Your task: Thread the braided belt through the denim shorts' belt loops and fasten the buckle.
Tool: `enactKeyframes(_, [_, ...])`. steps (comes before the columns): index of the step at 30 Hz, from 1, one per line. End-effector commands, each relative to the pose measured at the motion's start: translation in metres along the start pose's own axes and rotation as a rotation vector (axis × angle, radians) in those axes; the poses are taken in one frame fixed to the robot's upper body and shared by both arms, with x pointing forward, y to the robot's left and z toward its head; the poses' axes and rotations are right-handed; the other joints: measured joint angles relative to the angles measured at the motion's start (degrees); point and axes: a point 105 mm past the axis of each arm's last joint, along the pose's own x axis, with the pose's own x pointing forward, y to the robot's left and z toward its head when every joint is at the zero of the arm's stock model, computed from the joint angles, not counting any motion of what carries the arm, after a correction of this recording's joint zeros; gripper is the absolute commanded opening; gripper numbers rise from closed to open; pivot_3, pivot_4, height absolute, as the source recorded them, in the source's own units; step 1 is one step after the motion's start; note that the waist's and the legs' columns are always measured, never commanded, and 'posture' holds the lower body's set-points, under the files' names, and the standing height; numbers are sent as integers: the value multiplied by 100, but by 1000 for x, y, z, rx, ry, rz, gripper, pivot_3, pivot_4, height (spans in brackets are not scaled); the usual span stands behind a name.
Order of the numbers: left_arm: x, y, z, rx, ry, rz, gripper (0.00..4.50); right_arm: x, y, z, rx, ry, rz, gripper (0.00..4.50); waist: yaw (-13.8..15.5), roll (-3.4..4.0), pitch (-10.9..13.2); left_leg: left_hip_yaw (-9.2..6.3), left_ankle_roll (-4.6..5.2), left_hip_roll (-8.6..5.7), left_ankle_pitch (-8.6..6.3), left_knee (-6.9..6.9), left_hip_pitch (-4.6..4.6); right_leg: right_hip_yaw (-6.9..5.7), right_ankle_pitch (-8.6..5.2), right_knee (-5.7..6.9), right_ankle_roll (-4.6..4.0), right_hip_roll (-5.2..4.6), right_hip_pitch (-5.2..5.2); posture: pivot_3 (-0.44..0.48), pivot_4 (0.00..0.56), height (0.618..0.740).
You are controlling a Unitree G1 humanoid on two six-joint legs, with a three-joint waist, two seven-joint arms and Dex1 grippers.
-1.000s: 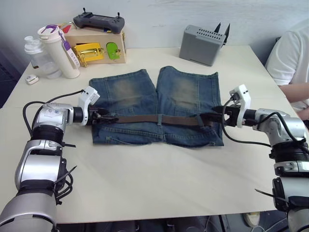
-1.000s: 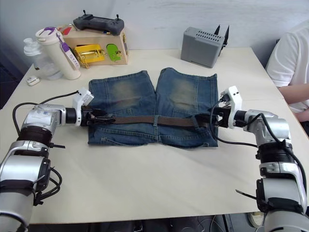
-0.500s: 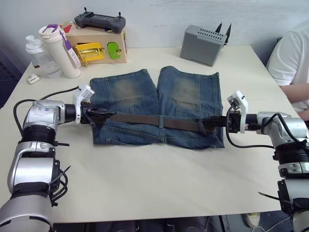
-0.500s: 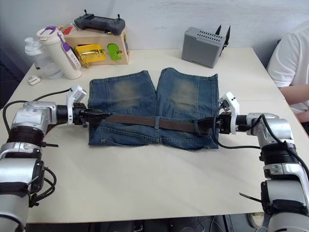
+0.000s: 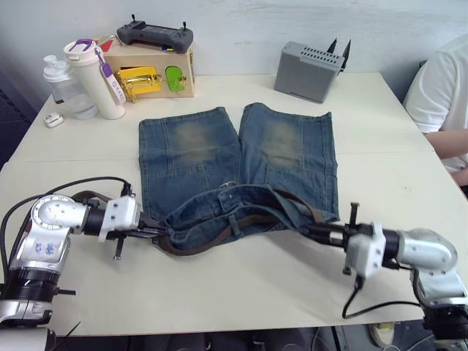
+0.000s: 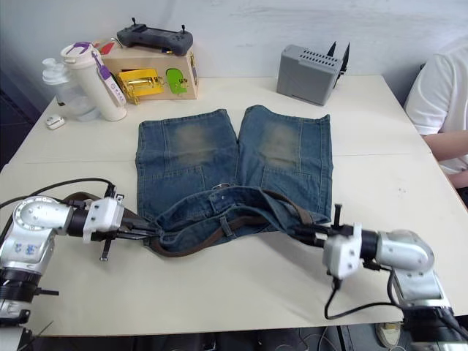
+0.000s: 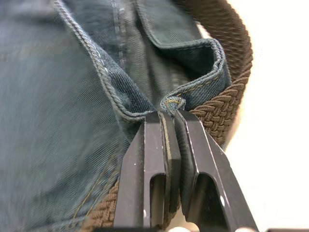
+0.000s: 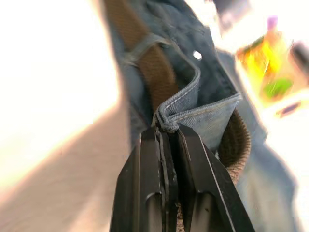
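Left wrist view: left hand (image 7: 172,116) and right hand (image 8: 166,126) each clamp the denim shorts' (image 5: 234,146) waistband; pull evenly, keeping the braided belt (image 5: 241,223) threaded.

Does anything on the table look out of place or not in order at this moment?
Yes. The waistband of the denim shorts is bunched and sagging between the left gripper and right gripper, both shut on its corners. The braided belt hangs in a loose curve.

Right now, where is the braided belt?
The braided belt runs through the bunched waistband of the denim shorts, mid-table, between the left tool and right tool.
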Motion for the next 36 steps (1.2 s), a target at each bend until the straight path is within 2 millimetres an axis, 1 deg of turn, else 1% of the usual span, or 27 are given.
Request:
enactKeyframes(1, [4, -20, 3, 216, 12, 1, 0, -17, 23, 9, -137, -23, 13, 88, -7, -2, 1, 0, 3, 0, -4, -20, 36, 0, 0, -20, 0, 1, 39, 0, 150, 735])
enactKeyframes(2, [5, -27, 4, 277, 11, 2, 0, -21, 27, 6, -132, -4, 13, 88, -22, -2, 1, 2, 8, -1, -7, -41, 72, 2, 0, -41, 0, 0, 69, 0, 150, 735])
enactKeyframes(4, [4, -31, 10, 422, -7, 70, 0, -28, 31, 3, -127, 26, -1, 88, -36, -2, 1, 10, 12, -5, -10, -69, 108, 9, 0, -57, -1, -4, 98, 0, 150, 735])
enactKeyframes(5, [3, -36, 11, 461, -7, 73, 0, -32, 31, 2, -126, 34, -8, 445, -40, -1, 1, 11, 12, -6, -11, -80, 134, 10, 0, -67, -1, -5, 120, 0, 150, 735])
enactKeyframes(6, [1, -41, 12, 498, -16, 71, 383, -36, 32, 2, -124, 36, -12, 885, -42, 0, 1, 10, 8, -2, -17, -89, 160, 8, -1, -83, -2, -3, 151, 0, 150, 735])
enactKeyframes(7, [-1, -47, 12, 494, -33, 68, 779, -40, 33, 2, -120, 41, -9, 1154, -50, 0, 1, 9, 9, -1, -19, -91, 164, 7, -2, -85, -4, -3, 157, 0, 150, 735])
enactKeyframes(8, [-2, -52, 13, 490, -51, 69, 1003, -44, 34, 3, -119, 43, -8, 1573, -54, 0, 1, 9, 9, 0, -19, -94, 164, 7, -2, -88, -4, -3, 157, 0, 150, 735])
enactKeyframes(9, [-5, -53, 17, 477, -78, 84, 1427, -49, 33, 3, -121, 48, -7, 2015, -62, 0, 1, 8, 8, 1, -20, -94, 164, 6, -3, -89, -5, -3, 157, 0, 150, 735])
enactKeyframes(10, [-6, -54, 19, 466, -97, 93, 1903, -52, 33, 2, -123, 50, -7, 2564, -67, 0, 1, 7, 8, 2, -20, -94, 163, 5, -3, -90, -6, -3, 157, 0, 150, 735])
enactKeyframes(12, [-15, -40, 35, 517, -161, 200, 2515, -66, 20, -3, -124, 88, -37, 3223, -83, 1, 2, 6, 8, 2, -20, -92, 164, 4, -3, -89, -6, -4, 159, 0, 150, 735])
enactKeyframes(13, [-19, -35, 41, 545, -180, 237, 2922, -70, 12, -4, -130, 95, -59, 3705, -71, 5, 4, 6, 9, 0, -20, -90, 163, 4, -3, -88, -5, -5, 160, 0, 150, 735])
enactKeyframes(14, [-23, -31, 45, 558, -189, 268, 3329, -70, 7, -7, -140, 98, -45, 4118, -67, 4, 4, 6, 10, -2, -20, -87, 162, 3, -3, -87, -5, -8, 160, 0, 150, 735])
enactKeyframes(15, [-29, -21, 47, 550, -191, 324, 3763, -68, -6, -14, -150, 114, -84, 4500, -76, 3, 3, 5, 10, -1, -21, -84, 163, 3, -2, -86, -5, -8, 161, 0, 150, 735])
enactKeyframes(17, [-38, -3, 52, 541, -190, 420, 4471, -64, -26, -26, -159, 133, -136, 4500, -101, -4, 0, 3, 9, 1, -20, -82, 164, 1, -2, -85, -5, -5, 164, 0, 150, 735])
enactKeyframes(20, [-46, 21, 61, 518, -211, 536, 4471, -63, -45, -44, -130, 183, -207, 4500, -120, 2, 2, 0, 5, 0, -17, -85, 162, -3, -3, -85, -5, -2, 162, 0, 150, 735])
enactKeyframes(23, [-52, 45, 72, 447, -252, 648, 4471, -57, -77, -61, -81, 221, -314, 4500, -128, 4, 4, 2, -21, 3, -2, -85, 156, -3, -4, -93, -4, 0, 160, 0, 150, 735])
enactKeyframes(24, [-48, 58, 66, 297, -252, 674, 4471, -47, -87, -67, -28, 215, -325, 4500, -136, 4, 5, 2, -21, 2, -2, -81, 150, -3, -4, -95, -3, 0, 157, 0, 150, 735])
enactKeyframes(25, [-43, 66, 59, 188, -244, 684, 4471, -39, -92, -70, 13, 206, -325, 4500, -141, 4, 5, 3, -19, 2, -2, -77, 150, -2, -4, -93, -2, -1, 157, 0, 150, 735])
enactKeyframes(26, [-36, 70, 55, 92, -242, 669, 4471, -29, -98, -75, 93, 201, -328, 4500, -142, 4, 5, 3, -18, 2, -2, -72, 150, -1, -2, -88, 1, -1, 159, 0, 150, 735])
enactKeyframes(27, [-24, 72, 55, -10, -258, 625, 4471, -16, -101, -80, 209, 193, -310, 4500, -145, 4, 4, 2, -17, 2, 0, -73, 151, -1, -1, -86, 2, -1, 159, 0, 150, 735])
enactKeyframes(28, [-16, 71, 57, -68, -270, 590, 4471, -8, -102, -82, 293, 187, -294, 4500, -138, 5, 4, 2, -16, 2, 0, -74, 155, 0, -1, -78, 2, -1, 160, 0, 150, 735])
enactKeyframes(29, [-6, 70, 61, -158, -303, 530, 4471, 5, -104, -78, 410, 156, -266, 4500, -125, 6, 5, -1, -16, 3, 0, -78, 154, 0, -1, -77, 2, -1, 158, 0, 150, 735])
enactKeyframes(30, [1, 68, 64, -218, -322, 489, 4471, 13, -104, -74, 487, 134, -241, 4500, -119, 6, 5, -6, -17, 3, 1, -82, 149, -4, -2, -77, 2, -1, 153, 0, 150, 735])
enactKeyframes(32, [8, 68, 70, -311, -354, 442, 4471, 28, -108, -57, 632, 66, -193, 4500, -91, 9, 7, -19, -21, 6, 2, -83, 129, -13, -4, -66, 0, -1, 135, 0, 150, 735])
enactKeyframes(33, [10, 67, 71, -330, -357, 418, 3955, 32, -107, -49, 740, 28, -159, 4109, -80, 9, 7, -24, -22, 6, 3, -79, 112, -17, -4, -67, -1, -1, 119, 0, 150, 735])
enactKeyframes(35, [16, 59, 70, -371, -336, 331, 3403, 37, -103, -32, 859, -26, -80, 3730, -58, 9, 7, -25, -23, 5, 4, -72, 98, -19, -4, -70, 0, -1, 106, 0, 150, 735])
enactKeyframes(36, [18, 55, 69, -382, -324, 299, 2885, 37, -100, -26, 902, -39, -45, 3145, -40, 9, 7, -26, -22, 4, 4, -65, 79, -19, -4, -62, -1, -3, 89, 0, 150, 735])
